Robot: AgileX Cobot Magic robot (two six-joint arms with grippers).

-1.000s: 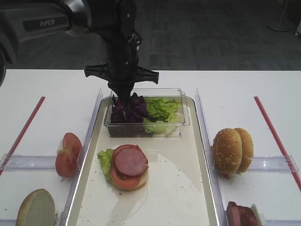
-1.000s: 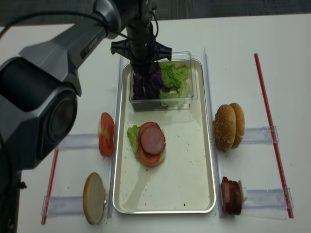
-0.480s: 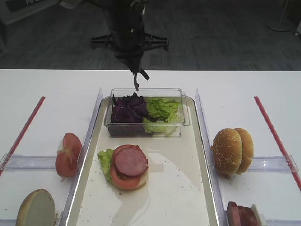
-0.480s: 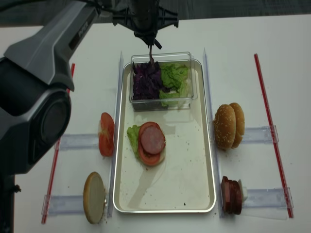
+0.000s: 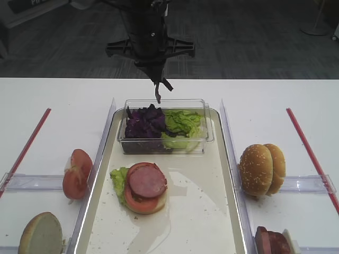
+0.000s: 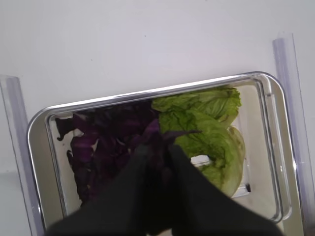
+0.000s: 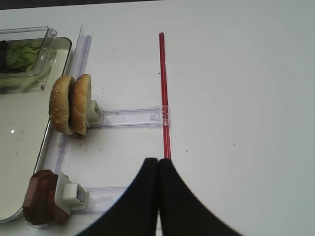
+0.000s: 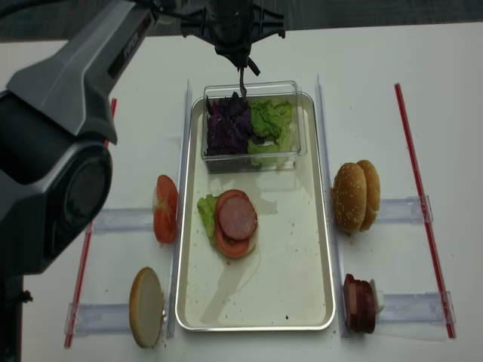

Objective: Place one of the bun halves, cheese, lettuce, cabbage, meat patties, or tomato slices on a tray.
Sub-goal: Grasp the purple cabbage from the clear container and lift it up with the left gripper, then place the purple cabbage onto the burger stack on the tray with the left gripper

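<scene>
At the desk's near edge a bun half (image 5: 40, 233) stands on edge toward the left corner, and the meat patties (image 5: 271, 241) stand in a holder toward the right corner. Between them the tray (image 5: 206, 222) runs toward the far edge; on it sits a stack of lettuce, tomato and a meat slice (image 5: 142, 185). Left of the tray are the tomato slices (image 5: 76, 173), right of it two bun halves (image 5: 261, 169) on edge. At the tray's far end a clear box (image 5: 208, 129) holds the cabbage (image 5: 144, 121) beside the lettuce (image 5: 183, 123). Above the box, the left gripper (image 5: 157, 84) has its fingers pressed together on a thin strip of cabbage (image 5: 158, 94), which dangles clear of the pile, as far as the dark wrist view lets me tell. The right gripper (image 7: 158, 169) hangs over bare desk with fingers pressed together, holding nothing.
</scene>
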